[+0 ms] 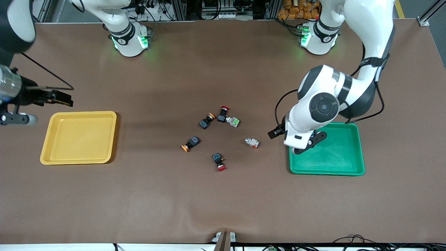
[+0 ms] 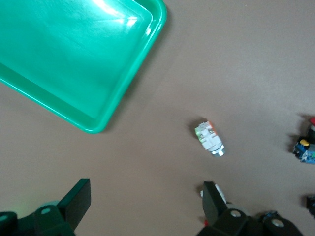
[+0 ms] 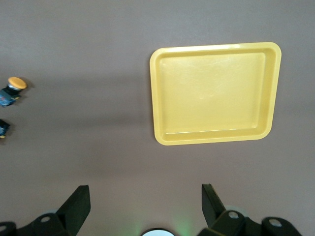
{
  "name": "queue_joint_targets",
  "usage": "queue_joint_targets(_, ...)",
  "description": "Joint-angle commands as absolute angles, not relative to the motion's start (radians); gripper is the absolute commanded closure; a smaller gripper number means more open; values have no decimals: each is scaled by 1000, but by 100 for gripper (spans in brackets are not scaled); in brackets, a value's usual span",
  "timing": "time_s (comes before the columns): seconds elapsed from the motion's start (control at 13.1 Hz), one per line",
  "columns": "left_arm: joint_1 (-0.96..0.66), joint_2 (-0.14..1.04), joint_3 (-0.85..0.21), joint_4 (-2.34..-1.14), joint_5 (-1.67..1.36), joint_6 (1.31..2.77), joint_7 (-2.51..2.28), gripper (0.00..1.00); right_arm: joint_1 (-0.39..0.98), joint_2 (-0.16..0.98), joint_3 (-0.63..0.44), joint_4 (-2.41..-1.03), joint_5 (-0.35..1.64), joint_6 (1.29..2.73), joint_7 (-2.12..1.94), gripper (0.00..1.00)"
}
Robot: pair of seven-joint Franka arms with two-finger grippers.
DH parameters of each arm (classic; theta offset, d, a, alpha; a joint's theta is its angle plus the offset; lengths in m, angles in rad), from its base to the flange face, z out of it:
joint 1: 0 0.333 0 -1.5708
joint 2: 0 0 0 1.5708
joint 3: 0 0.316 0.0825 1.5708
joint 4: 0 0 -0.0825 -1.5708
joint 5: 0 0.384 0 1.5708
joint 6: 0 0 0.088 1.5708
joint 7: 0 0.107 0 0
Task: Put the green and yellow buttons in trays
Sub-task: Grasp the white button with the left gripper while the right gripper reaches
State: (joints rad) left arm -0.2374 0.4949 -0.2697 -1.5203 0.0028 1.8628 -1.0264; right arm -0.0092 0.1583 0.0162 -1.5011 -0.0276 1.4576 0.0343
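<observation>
- The front view looks down from high across the table [image 1: 223,209], facing both robot bases, and takes in both trays.
- The left wrist view looks straight down from close above, sharing the green tray [image 2: 74,59] [image 1: 327,164] and a white-grey button [image 2: 209,137] [image 1: 252,142].
- The right wrist view looks down from higher up, sharing the yellow tray [image 3: 214,93] [image 1: 79,137].

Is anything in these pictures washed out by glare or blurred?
Left wrist view: bright glare on the green tray; the open left end effector looks soft. Right wrist view: yellow tray evenly lit. Front view: green glow at the arm bases.
</observation>
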Motion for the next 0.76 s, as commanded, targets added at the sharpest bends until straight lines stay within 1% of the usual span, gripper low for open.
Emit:
queue_joint_targets(0.0, -268, 564, -273, -1482, 8, 1910, -1104, 0, -18, 164, 21, -1476, -32, 1446, 44, 0)
queue_joint_targets(0.3, -298, 629, -270, -1471, 12, 1980, -1192, 0, 17, 198, 28, -1473, -28, 1483, 191, 0)
queue_joint_targets(0.46, -328, 673, -259, -1459, 21, 2051, -1245, 0, 38, 210, 28, -1471, -17, 1485, 245, 0)
queue_joint_targets(0.53, -331, 689, -259, -1459, 21, 2074, -1255, 0, 38, 225, 28, -1473, 12, 1500, 261, 0)
queue_joint_targets(0.69, -331, 702, -259, -1460, 21, 2075, -1258, 0, 34, 264, 28, -1473, 102, 1537, 287, 0)
